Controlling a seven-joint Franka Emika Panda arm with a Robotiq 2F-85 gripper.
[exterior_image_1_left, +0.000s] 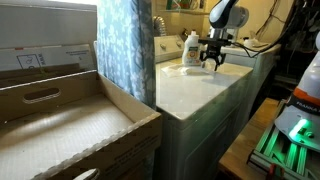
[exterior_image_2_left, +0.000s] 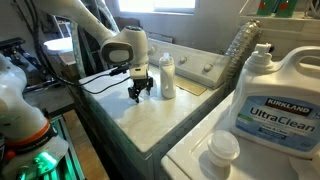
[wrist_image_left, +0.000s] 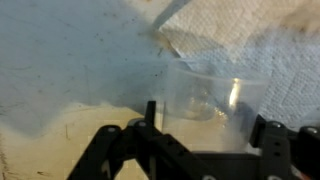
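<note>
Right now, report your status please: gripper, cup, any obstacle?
Gripper open, low over washer top. Clear cup between its fingers, grip not confirmed. White bottle close beside.

see-through, seemingly colourless plastic cup (wrist_image_left: 205, 95) at twelve o'clock of the black metal gripper (wrist_image_left: 210, 120); blue mottled fabric curtain (exterior_image_1_left: 125, 45).
</note>
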